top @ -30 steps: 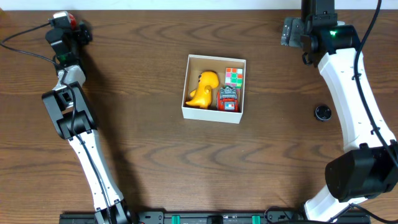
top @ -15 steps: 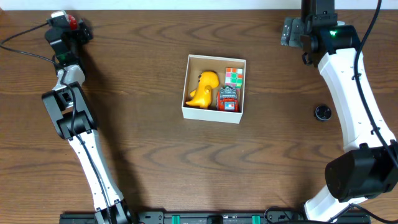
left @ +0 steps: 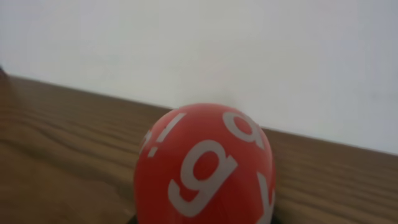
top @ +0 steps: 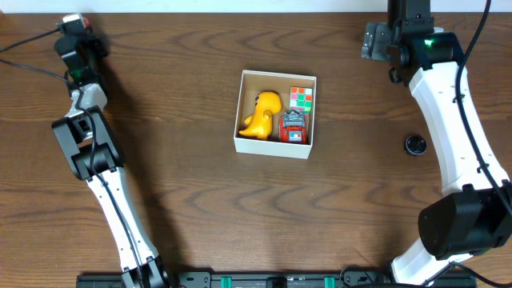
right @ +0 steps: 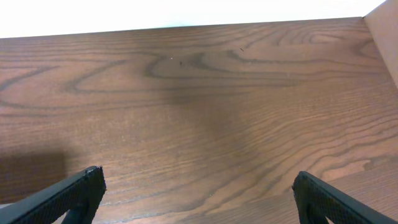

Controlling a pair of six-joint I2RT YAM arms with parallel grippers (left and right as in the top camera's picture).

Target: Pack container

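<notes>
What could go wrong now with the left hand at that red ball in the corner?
The red ball is round and lies near the back edge of the table; a poor grip by the left hand could send it rolling off. The box already holds three toys, so the ball may not sit flat inside.

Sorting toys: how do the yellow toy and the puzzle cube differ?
The yellow toy is one colour and rounded; the puzzle cube is many-coloured and square. The yellow toy is bigger, on the left; the cube sits in the far right corner. Both lie in the box.
</notes>
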